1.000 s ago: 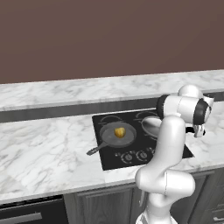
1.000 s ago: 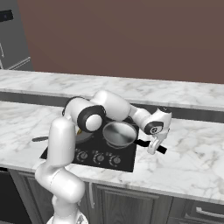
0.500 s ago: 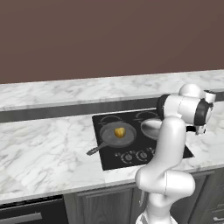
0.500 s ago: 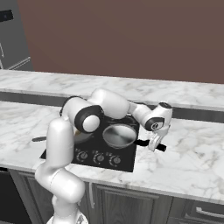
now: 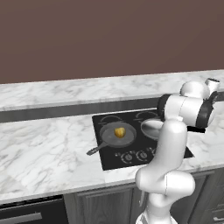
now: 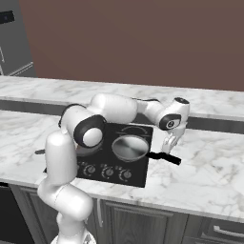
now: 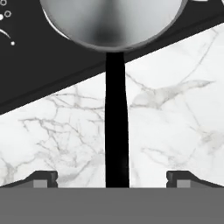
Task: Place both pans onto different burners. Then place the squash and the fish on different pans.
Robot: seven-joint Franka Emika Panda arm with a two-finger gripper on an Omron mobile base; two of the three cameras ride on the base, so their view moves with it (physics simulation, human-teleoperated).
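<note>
From my seat, nearest thing in the hand view is the gripper [image 7: 112, 177], fingers [image 7: 43, 178] spread wide apart with the silver pan's black handle [image 7: 117, 131] running straight up between them. Neither fingertip is touching the handle, there's marble showing on both sides of it, so nothing is held.

In the right base view the gripper [image 6: 168, 144] hangs just above that handle [image 6: 164, 157], which sticks out off the cooktop edge over the counter [image 6: 205, 167].

Following the handle inward, the silver pan [image 6: 129, 147] sits on the cooktop [image 6: 138, 174] on the right-hand front burner, bowl empty. From the left base view I only get a slice of that pan [image 5: 151, 127] because the arm is in front of it.

Next to it on the left-hand front burner is the dark skillet [image 5: 114, 134], handle pointing out toward the front left over the cooktop edge. The squash [image 5: 119, 131] is sitting inside it, roughly in the middle.

A row of knobs [image 5: 135, 155] runs along the front edge of the cooktop. Behind the two pans the rear burners [image 5: 109, 119] are bare rings. Further back is the raised marble ledge [image 5: 65, 89] and then the brown wall [image 5: 109, 35].

Can't spot the fish from these angles.
</note>
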